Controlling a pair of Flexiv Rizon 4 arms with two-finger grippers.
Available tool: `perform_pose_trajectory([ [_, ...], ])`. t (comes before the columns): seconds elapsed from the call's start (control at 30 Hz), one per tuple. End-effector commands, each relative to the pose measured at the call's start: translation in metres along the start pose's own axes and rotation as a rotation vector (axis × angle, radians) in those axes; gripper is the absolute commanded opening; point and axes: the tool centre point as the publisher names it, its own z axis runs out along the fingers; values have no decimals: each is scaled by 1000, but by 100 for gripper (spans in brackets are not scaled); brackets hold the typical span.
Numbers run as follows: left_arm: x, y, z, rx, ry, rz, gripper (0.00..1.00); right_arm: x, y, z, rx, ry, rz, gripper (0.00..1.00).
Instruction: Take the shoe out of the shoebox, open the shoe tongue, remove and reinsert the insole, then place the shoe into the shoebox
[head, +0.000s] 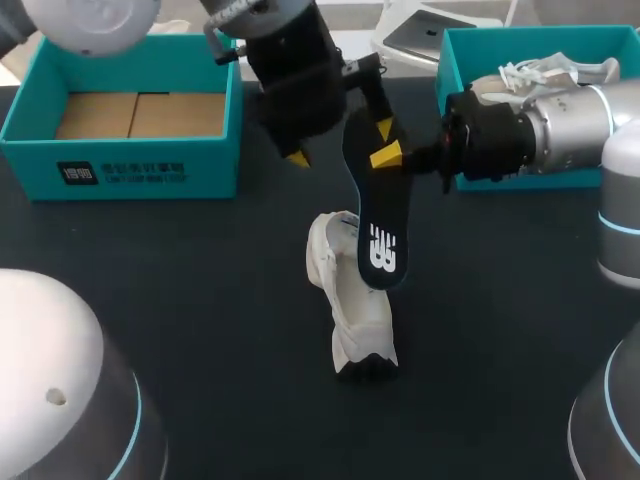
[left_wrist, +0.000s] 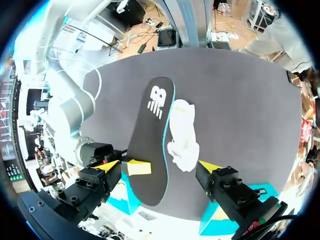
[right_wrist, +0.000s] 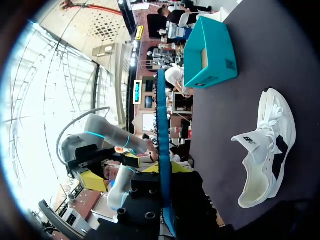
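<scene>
The white shoe (head: 350, 310) lies in the middle of the dark table (head: 180, 300), outside of both teal boxes. Its black insole (head: 372, 210) hangs above it, with the printed end down at the shoe's opening. If this end touches the shoe, I cannot tell. The right gripper (head: 386, 142) pinches the upper part of the insole between its yellow tips. The left gripper (left_wrist: 159, 166) hovers over the shoe with its fingers spread wide and holds nothing.

I judge the insole is out and must now go back in. To do this well, the left gripper should press the shoe steady and keep the tongue away. The right one should then slide the insole in flat, without bending it. The empty shoebox (head: 120, 170) waits at the table's left.
</scene>
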Motion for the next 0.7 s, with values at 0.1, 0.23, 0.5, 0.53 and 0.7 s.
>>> perform_pose_trajectory([
  [0.1, 24, -5, 0, -29, -777, 24, 100, 1, -2, 1, -6, -4, 2, 0],
  [0.23, 32, -5, -1, -54, -906, 33, 100, 1, -3, 1, -8, -2, 5, 0],
  [0.5, 31, 0, 3, -37, -836, 39, 100, 0, -4, 1, -8, -1, 4, 0],
  [0.53, 31, 0, 3, -37, -836, 39, 100, 0, -4, 1, -8, 0, 4, 0],
  [0.7, 31, 0, 3, -37, -836, 39, 100, 0, -4, 0, -3, 1, 3, 0],
])
